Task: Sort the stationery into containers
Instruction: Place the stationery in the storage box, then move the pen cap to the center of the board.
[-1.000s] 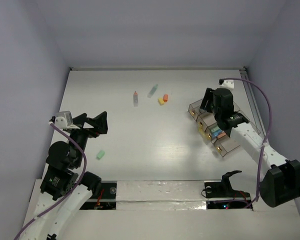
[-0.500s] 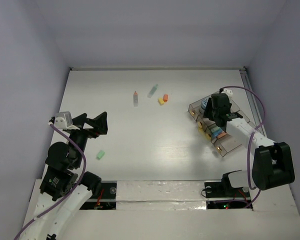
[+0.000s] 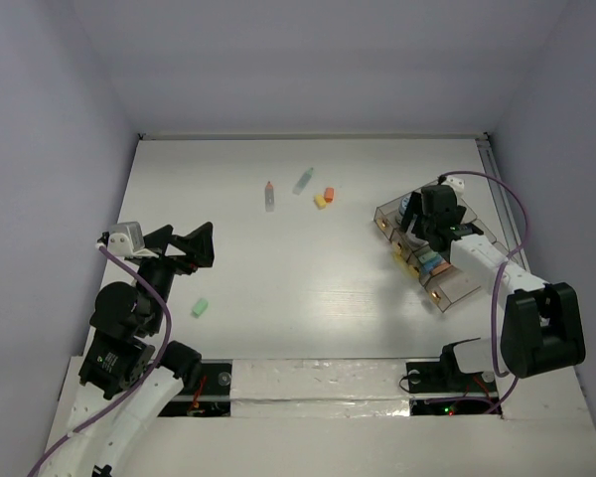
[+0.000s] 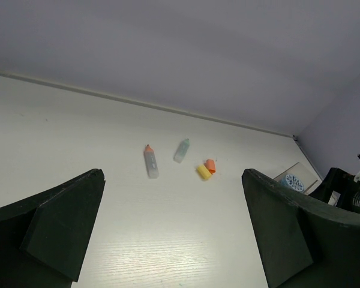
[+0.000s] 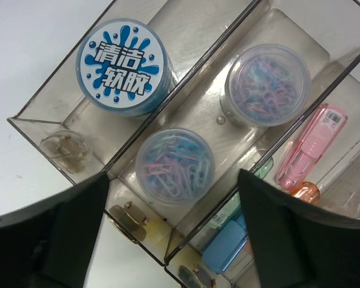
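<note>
Stationery tubs, three, sit in the organiser tray. My right hand hovers directly above it, fingers spread, gripping nothing. My left hand is raised, wide apart, empty. On the surface lie two small bottles and three erasers.

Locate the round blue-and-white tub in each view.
Top external: tub right of centre, in the far end of the tray.
Left wrist: tub small at the far right edge, in the tray.
Right wrist: tub upper left, in the tray's end compartment.
Shared landmark: the smoky clear tray.
</note>
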Available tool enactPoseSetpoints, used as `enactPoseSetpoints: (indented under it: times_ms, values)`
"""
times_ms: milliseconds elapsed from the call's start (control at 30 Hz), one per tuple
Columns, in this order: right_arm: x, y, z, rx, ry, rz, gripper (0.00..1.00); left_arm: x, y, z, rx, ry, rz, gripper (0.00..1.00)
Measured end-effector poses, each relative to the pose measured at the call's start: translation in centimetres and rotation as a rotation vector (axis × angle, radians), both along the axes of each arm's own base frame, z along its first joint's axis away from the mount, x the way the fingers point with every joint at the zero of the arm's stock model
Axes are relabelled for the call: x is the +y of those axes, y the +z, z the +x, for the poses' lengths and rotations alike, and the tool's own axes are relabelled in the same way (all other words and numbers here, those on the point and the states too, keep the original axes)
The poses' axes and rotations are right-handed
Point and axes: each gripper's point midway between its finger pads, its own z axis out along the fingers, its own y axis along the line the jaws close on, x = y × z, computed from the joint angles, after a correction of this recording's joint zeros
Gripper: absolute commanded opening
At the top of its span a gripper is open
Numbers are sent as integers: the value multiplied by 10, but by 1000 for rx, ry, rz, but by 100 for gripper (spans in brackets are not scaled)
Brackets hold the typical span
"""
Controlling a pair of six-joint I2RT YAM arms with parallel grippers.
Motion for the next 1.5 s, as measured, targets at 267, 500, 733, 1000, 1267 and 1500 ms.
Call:
enactPoseSetpoints:
  times_ms: [267,500,733,1000,1267,1500]
  values:
    - [8,15,3,-46,57,16,100,0,-1,1,3,0,1,99]
    - [96,80,19,-256,364,111,43,-7,-12,14,56,3,29,99]
    - [310,76,-1,-275,1053,258,22,-10,-29,30,130,24,47,99]
    - [447,2,-106,-78,1618,425,73,-4,25,33,98,64,4,99]
    - [521,-2,-168,-122,1828,386,92,12,89,12,-35,93,-79,99]
    - [558,-46,-187,-131,1793,180,100,15,84,7,-24,92,-77,99]
